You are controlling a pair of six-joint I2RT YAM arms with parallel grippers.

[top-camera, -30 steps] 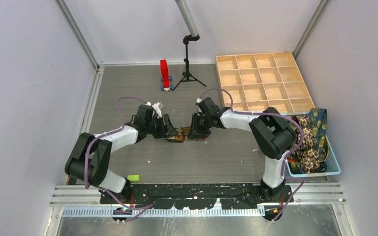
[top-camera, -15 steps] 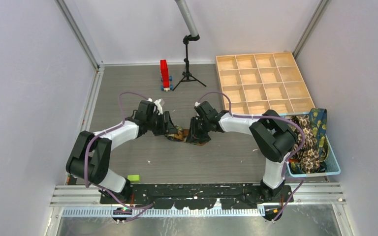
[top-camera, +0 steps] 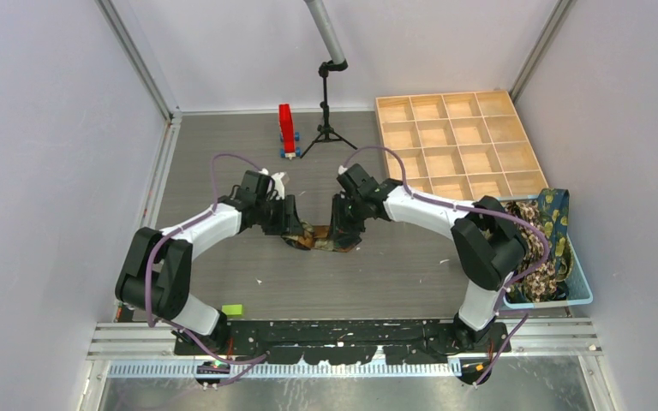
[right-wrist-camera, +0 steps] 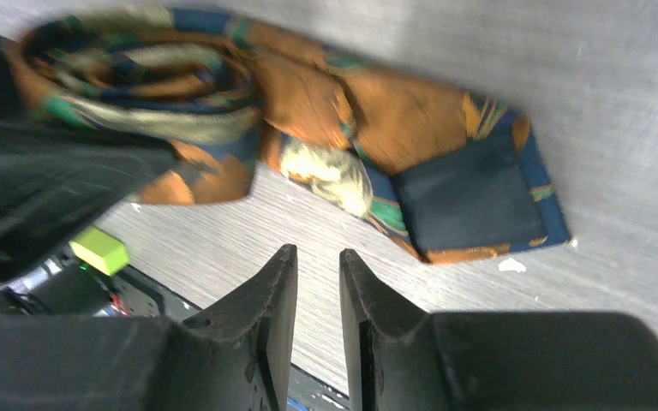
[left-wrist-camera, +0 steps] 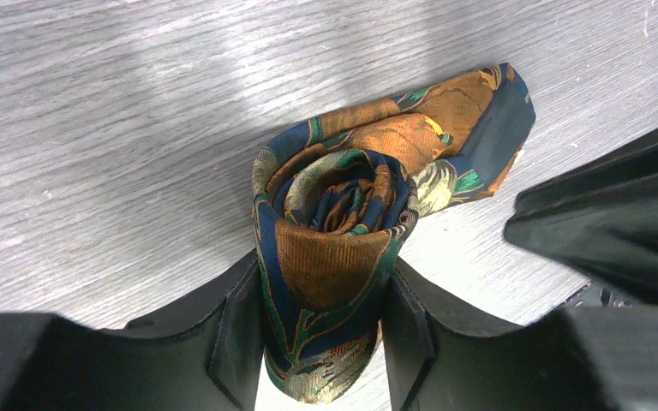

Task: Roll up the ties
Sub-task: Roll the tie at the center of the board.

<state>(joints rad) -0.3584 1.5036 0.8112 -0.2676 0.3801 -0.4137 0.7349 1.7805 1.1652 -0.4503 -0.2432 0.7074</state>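
One tie [top-camera: 317, 238], navy with orange and teal pattern, lies mid-table, mostly rolled into a coil. In the left wrist view the coil [left-wrist-camera: 343, 214] sits upright between my left gripper's jaws [left-wrist-camera: 324, 274], which are shut on it. Its flat end [right-wrist-camera: 471, 193] lies loose on the table. My left gripper [top-camera: 296, 233] is at the coil's left. My right gripper [top-camera: 343, 235] is just right of it, over the flat end. In the right wrist view its jaws [right-wrist-camera: 317, 254] stand slightly apart and empty, near the tie [right-wrist-camera: 343, 111] without touching it.
A light blue basket [top-camera: 578, 295] at the right edge holds several more patterned ties [top-camera: 544, 240]. A wooden compartment tray [top-camera: 454, 141] stands at the back right. A red block [top-camera: 286, 128] and a black tripod [top-camera: 327, 103] stand at the back. A green block [top-camera: 232, 309] lies near the front edge.
Both grippers have shifted slightly toward the back with the tie between them. The right arm's elbow has swung right. The coil stays in the left gripper.
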